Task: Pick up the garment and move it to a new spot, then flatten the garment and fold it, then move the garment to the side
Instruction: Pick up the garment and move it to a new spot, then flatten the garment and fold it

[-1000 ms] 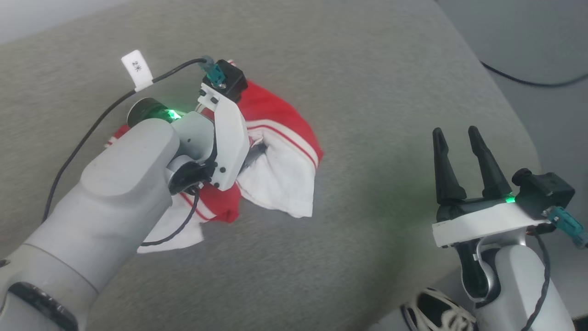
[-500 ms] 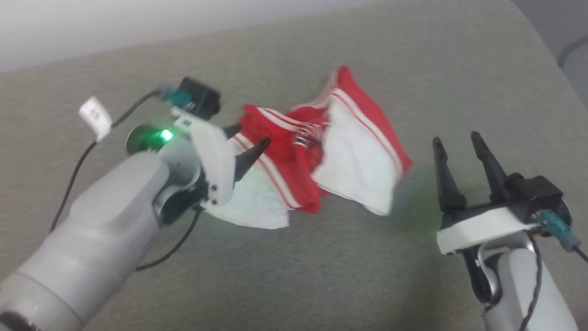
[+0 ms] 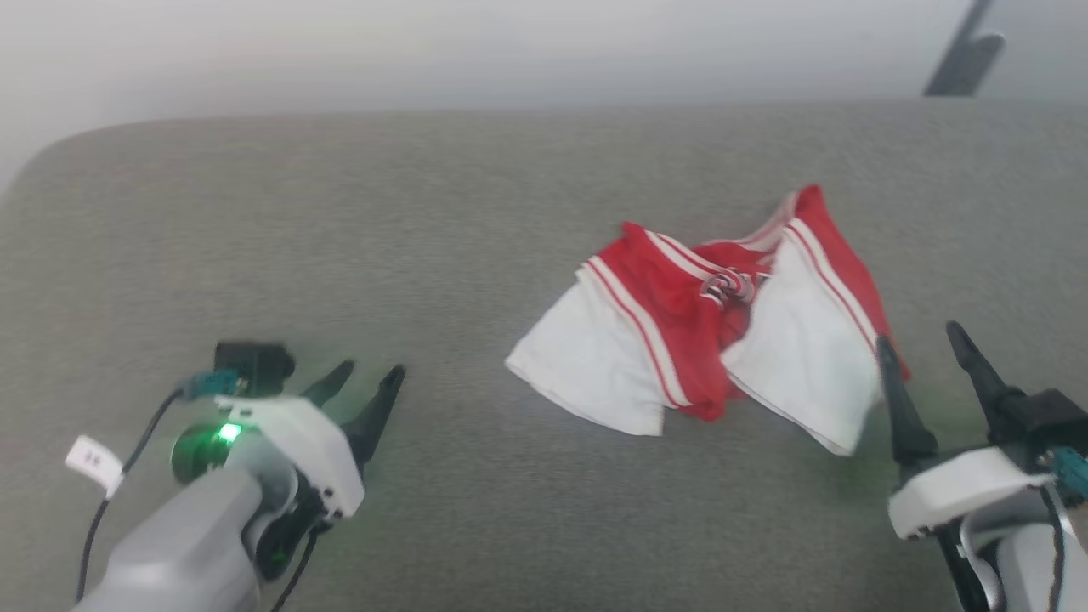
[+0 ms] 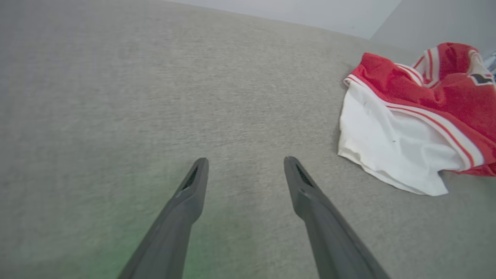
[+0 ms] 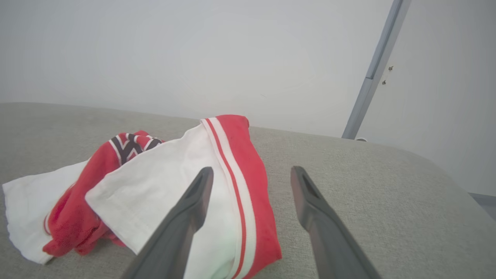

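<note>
The garment [image 3: 705, 340], red with white sleeves and striped trim, lies crumpled in a heap on the grey fabric surface [image 3: 442, 221], right of centre. My left gripper [image 3: 371, 378] stands open at the lower left, well away from it, with nothing between its fingers. In the left wrist view the garment [image 4: 418, 112] sits off to the right of the open left gripper [image 4: 244, 161]. My right gripper [image 3: 922, 336] is open at the lower right, right beside the garment's white sleeve. In the right wrist view the garment [image 5: 162, 186] lies just ahead and left of the open right gripper [image 5: 252, 170].
The grey surface has a rounded far-left corner [image 3: 51, 153] and ends at a pale wall [image 5: 193, 50] behind. A grey vertical post [image 5: 378, 66] stands at the back right. A cable with a white tag [image 3: 93, 463] trails from the left wrist.
The left gripper has let go of the garment and drawn back to the lower left. The head camera has shifted, so the garment now shows right of centre, beside the right gripper.
</note>
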